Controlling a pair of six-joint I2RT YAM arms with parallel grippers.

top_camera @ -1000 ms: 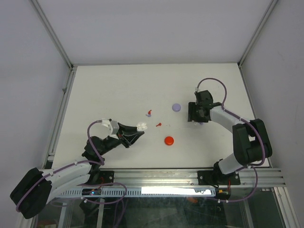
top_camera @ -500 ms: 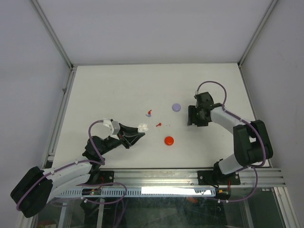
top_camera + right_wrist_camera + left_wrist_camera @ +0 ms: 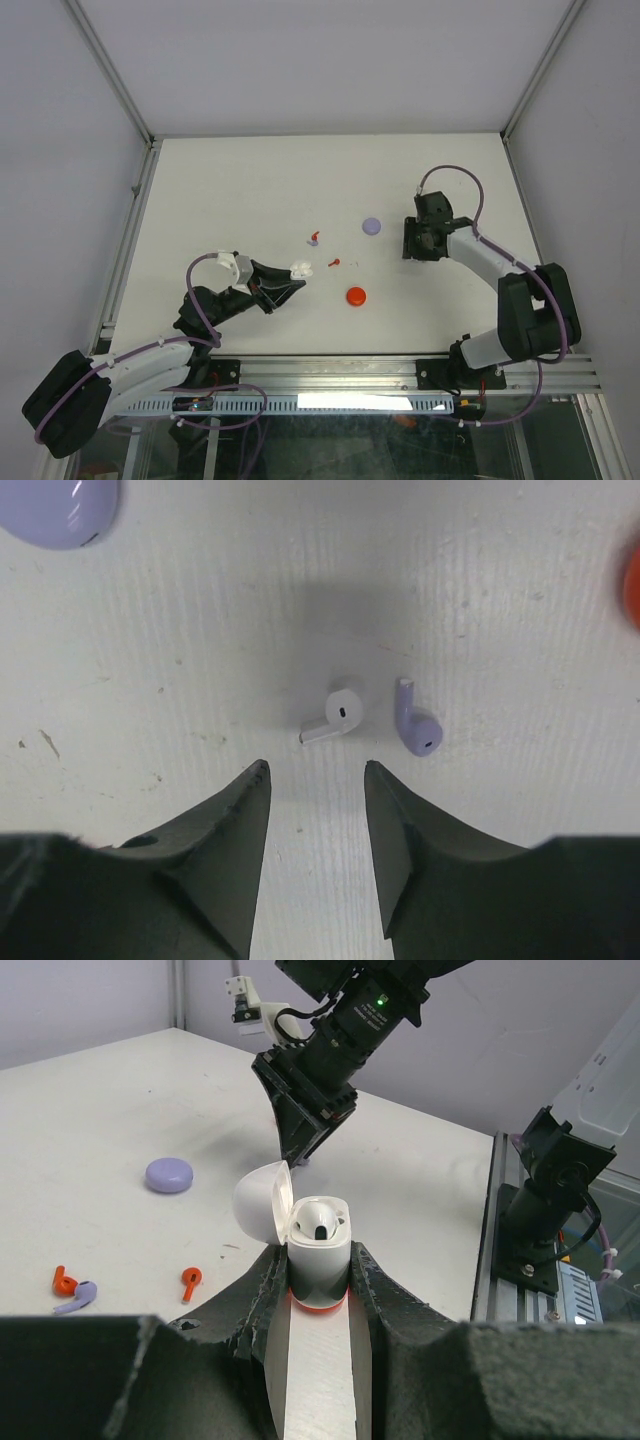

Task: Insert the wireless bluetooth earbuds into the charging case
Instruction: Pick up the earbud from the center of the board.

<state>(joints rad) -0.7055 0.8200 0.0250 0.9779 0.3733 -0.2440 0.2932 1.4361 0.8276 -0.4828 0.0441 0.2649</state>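
My left gripper (image 3: 318, 1260) is shut on the white charging case (image 3: 318, 1248), which stands upright with its lid (image 3: 262, 1200) open; in the top view the case (image 3: 299, 268) is left of centre. My right gripper (image 3: 315, 770) is open and hangs just above the table, with a white earbud (image 3: 333, 716) just beyond its fingertips and a pale purple earbud (image 3: 413, 725) beside that. In the top view the right gripper (image 3: 418, 248) hides both. Two red earbuds (image 3: 314, 238) (image 3: 334, 263) lie mid-table. Another purple earbud (image 3: 77, 1297) lies by a red one (image 3: 64, 1281).
A purple puck (image 3: 373, 226) lies left of the right gripper and shows in the right wrist view (image 3: 55, 505). A red puck (image 3: 355, 296) lies right of the held case. A metal rail (image 3: 400, 372) runs along the near edge.
My right gripper has shifted slightly to the right over the white and purple earbuds. My left gripper and the case have not moved.
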